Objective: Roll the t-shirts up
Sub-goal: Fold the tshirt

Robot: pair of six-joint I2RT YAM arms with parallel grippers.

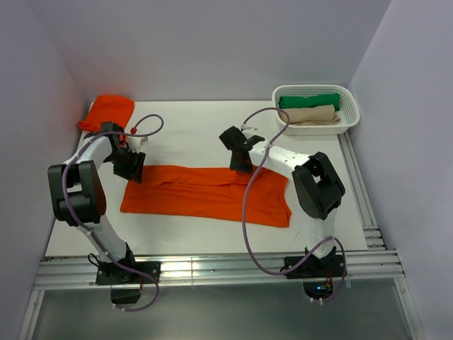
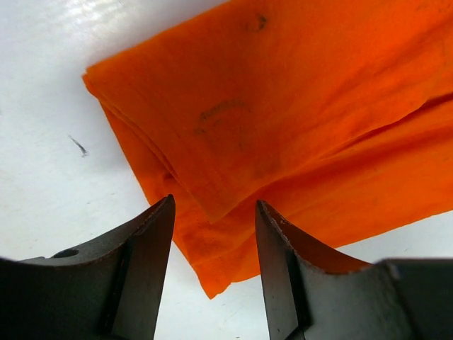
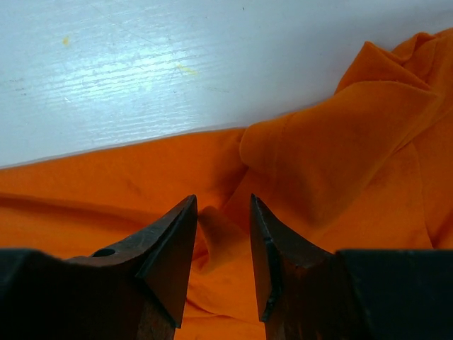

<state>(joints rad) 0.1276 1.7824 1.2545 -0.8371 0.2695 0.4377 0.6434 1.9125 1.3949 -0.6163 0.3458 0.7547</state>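
An orange t-shirt point(image 1: 205, 195) lies folded into a long band across the middle of the table. My left gripper point(image 1: 132, 167) hangs over the band's left end. In the left wrist view the t-shirt point(image 2: 283, 113) shows layered edges, and its corner lies below the gap of the open left gripper point(image 2: 214, 212). My right gripper point(image 1: 241, 160) sits at the band's far edge near the middle. In the right wrist view it point(image 3: 222, 212) stands open, low over the t-shirt point(image 3: 340, 156), and a raised pucker of cloth lies between its jaws. A second orange t-shirt point(image 1: 107, 111) lies bunched at the back left corner.
A white mesh basket point(image 1: 347, 95) stands at the back right with a green roll point(image 1: 309, 100) and a beige roll point(image 1: 311, 115) inside. Walls close in the table at the back and on both sides. Metal rails run along the table's near and right edges.
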